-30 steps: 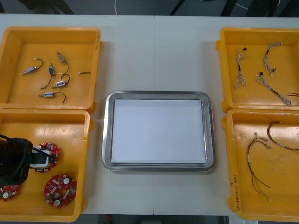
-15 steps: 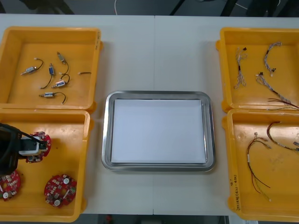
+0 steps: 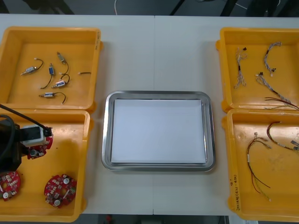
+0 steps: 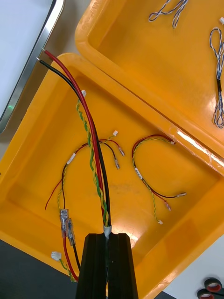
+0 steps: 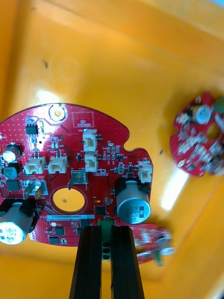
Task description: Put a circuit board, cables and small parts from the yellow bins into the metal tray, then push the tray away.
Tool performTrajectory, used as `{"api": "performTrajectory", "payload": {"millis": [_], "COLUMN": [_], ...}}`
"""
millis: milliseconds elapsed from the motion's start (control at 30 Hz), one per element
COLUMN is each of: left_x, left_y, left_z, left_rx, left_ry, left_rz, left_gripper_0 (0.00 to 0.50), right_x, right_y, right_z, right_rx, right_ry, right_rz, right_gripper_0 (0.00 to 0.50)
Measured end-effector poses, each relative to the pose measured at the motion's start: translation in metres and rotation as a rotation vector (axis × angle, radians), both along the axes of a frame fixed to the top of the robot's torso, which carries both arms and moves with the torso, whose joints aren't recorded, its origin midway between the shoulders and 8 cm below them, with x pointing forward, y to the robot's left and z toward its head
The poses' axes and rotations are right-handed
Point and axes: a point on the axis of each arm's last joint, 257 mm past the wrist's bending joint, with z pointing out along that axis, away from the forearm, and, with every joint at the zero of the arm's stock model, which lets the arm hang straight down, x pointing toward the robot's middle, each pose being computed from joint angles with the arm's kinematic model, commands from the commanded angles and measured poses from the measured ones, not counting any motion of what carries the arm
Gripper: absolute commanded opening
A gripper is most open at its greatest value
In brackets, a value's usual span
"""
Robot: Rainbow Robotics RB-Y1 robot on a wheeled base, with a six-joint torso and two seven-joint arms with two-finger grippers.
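My left gripper (image 3: 36, 143) is shut on the rim of a round red circuit board (image 3: 42, 150) and holds it over the near left yellow bin (image 3: 74, 140). In the left wrist view the fingers (image 5: 91, 261) clamp the board (image 5: 74, 154) at its edge, clear of the bin floor. My right gripper (image 4: 108, 243) is shut on a cable bundle (image 4: 91, 135) of red, black and yellow-green twisted wires, above the near right bin (image 4: 32, 177). The bundle's free ends (image 3: 280, 101) reach in from the right edge of the front view. The metal tray (image 3: 159, 94), white inside, lies in the middle.
Two more boards (image 3: 60, 190) (image 3: 9, 182) lie in the near left bin. Small metal parts (image 3: 51, 77) sit in the far left bin. Blue and white cables (image 3: 268, 70) lie in the far right bin, red and yellow cables (image 3: 257, 163) in the near right one.
My left gripper has lifted the board and carried it left and toward the bin's far side. The right gripper's cable ends have come further into the front view.
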Motion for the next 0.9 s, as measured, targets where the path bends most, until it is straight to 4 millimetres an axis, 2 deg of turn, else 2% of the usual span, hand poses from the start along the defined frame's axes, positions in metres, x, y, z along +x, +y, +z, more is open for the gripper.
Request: {"api": "performTrajectory", "payload": {"millis": [167,367,667,900], "left_x": [-0.016,-0.025,-0.011,-0.002], "left_y": [-0.008,-0.017,-0.042,-0.073], "left_z": [0.004,0.013,0.037,0.042], "left_rx": [-0.055,-0.014,-0.02,-0.032], "left_ry": [0.029,0.043,0.008,0.001], "left_rz": [0.212,0.183,0.131,0.079], "left_gripper_0": [0.0,0.0,0.0,0.0], "right_x": [0.0,0.001,0.002,0.002], "right_y": [0.002,0.002,0.0,0.001], "right_z": [0.001,0.001,0.002,0.001], "right_rx": [-0.013,-0.036,-0.052,-0.055], "right_ry": [0.004,-0.008,-0.02,-0.019], "right_rz": [0.01,0.016,0.013,0.016], "right_gripper_0": [0.0,0.0,0.0,0.0]}}
